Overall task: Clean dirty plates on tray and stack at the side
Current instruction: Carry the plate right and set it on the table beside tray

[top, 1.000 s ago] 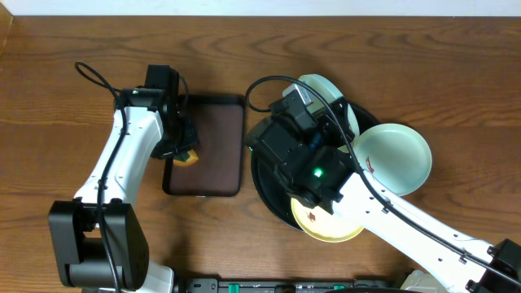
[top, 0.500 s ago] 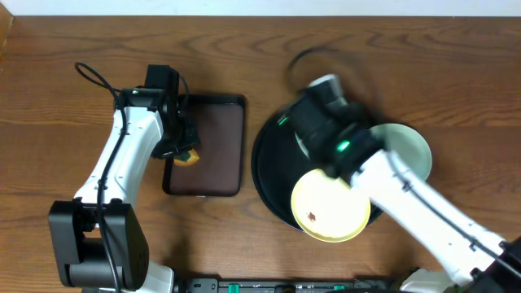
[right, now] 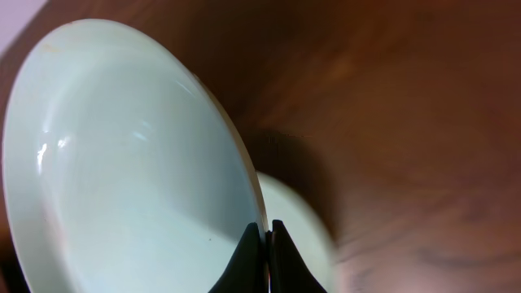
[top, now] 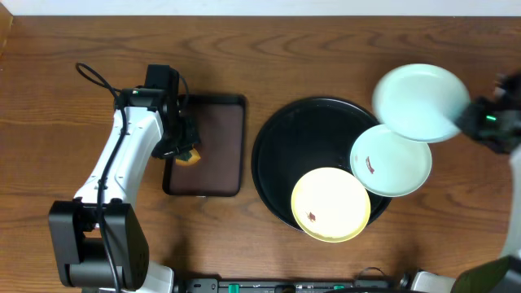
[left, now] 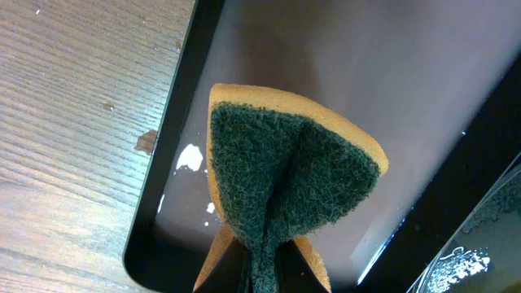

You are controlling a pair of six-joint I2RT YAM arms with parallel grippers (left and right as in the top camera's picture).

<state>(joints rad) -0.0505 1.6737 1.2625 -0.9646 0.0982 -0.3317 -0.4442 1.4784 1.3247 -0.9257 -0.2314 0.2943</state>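
Tray [top: 281,155] holds yellow plate [top: 330,203], mint plate [top: 391,161] (overhanging); right tool [right: 267,232] pinches third plate [right: 138,163], left tool [left: 260,273] sponge [left: 293,179].

Overhead cam looks straight down on the whole counter [top: 326,49], both arms in frame. Left wrist cam sits super close, peering past the left hand [left: 260,273] at the sponge [left: 285,179] over the brown tray [left: 391,73], the same spot overhead shows left of center. Right wrist cam hugs the mint plate [right: 130,163] at the right hand [right: 267,252], top right from above.
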